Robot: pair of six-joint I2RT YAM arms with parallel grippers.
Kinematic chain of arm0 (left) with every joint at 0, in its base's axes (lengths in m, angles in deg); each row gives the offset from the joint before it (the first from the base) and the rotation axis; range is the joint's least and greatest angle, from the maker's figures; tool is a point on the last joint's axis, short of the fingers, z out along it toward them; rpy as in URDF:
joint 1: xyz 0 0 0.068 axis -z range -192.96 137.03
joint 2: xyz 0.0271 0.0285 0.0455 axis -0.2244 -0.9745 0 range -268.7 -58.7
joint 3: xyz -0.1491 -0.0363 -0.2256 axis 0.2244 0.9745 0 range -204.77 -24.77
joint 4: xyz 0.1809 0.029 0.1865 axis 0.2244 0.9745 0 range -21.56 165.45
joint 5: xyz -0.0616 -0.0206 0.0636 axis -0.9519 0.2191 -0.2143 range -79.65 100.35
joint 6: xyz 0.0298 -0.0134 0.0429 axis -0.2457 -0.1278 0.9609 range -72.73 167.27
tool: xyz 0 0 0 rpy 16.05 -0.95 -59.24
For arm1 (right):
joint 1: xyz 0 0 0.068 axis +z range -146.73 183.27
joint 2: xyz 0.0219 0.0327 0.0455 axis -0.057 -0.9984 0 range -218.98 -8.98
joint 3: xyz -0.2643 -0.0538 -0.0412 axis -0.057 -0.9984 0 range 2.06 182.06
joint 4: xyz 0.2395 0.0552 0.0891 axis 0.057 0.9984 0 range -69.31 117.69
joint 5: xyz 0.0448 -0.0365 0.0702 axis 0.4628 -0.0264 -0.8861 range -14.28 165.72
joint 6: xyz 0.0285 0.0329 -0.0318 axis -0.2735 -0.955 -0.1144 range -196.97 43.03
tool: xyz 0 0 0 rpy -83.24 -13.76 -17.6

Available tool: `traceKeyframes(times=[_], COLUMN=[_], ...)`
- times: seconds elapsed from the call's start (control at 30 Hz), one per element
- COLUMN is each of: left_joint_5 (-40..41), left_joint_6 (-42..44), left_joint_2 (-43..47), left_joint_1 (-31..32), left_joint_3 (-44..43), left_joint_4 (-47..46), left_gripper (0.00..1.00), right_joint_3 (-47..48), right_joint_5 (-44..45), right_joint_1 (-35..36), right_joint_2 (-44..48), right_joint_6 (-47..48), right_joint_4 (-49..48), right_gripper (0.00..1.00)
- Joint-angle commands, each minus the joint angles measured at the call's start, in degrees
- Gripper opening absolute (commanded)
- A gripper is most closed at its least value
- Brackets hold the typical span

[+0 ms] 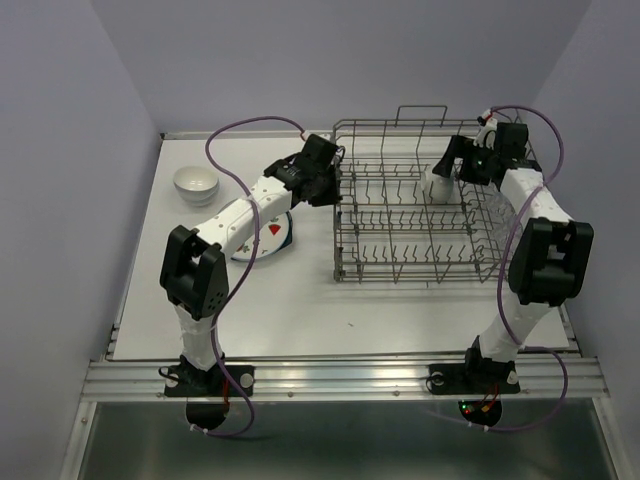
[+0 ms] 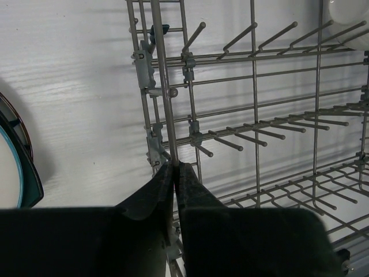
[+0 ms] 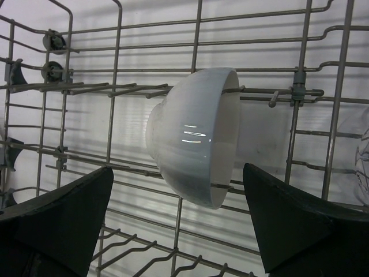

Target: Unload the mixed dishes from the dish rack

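Observation:
The grey wire dish rack (image 1: pixel 410 200) stands on the right half of the table. My left gripper (image 1: pixel 335 185) is at its left side, shut on the level top wire of the rack (image 2: pixel 164 104); the fingers (image 2: pixel 190 184) pinch that wire between them. A small white bowl (image 3: pixel 196 133) lies on its side among the tines at the rack's back right (image 1: pixel 439 187). My right gripper (image 3: pixel 179 168) stands open, one finger on each side of the bowl and not touching it.
Two stacked white bowls (image 1: pixel 196 184) sit at the table's back left. The strawberry plate (image 1: pixel 272 233) lies on the teal plate (image 2: pixel 26 173) under my left forearm. A clear glass (image 3: pixel 360 156) shows faintly at the right of the right wrist view.

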Motion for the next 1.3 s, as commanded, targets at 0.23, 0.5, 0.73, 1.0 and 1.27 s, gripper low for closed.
traceKeyframes(times=[0.23,0.5,0.73,1.0,1.27], left_joint_5=[0.96,1.74,0.96,1.30,2.36], left_joint_6=[-0.66,-1.18,-1.45,-2.24,-3.47], left_joint_2=[-0.70,-1.32,-1.41,-0.88,-0.88], left_joint_1=[0.62,0.62,0.62,0.62,0.62], left_joint_3=[0.48,-0.40,-0.32,1.09,1.71], left_joint_4=[-0.39,0.40,-0.03,-0.47,0.14], left_gripper=[0.00,0.00,0.00,0.00,0.00], right_joint_3=[5.02,6.60,7.75,9.50,12.23], right_joint_5=[-16.75,-25.98,-28.97,-31.52,-38.90], right_joint_1=[-2.64,-4.32,-4.84,-4.84,-4.84], right_joint_2=[-5.08,-8.77,-11.68,-13.79,-13.70], right_joint_6=[3.16,4.13,3.34,1.76,-4.39], right_joint_4=[1.01,2.51,2.42,1.72,-4.78], right_gripper=[0.99,0.73,0.56,0.33,0.01])
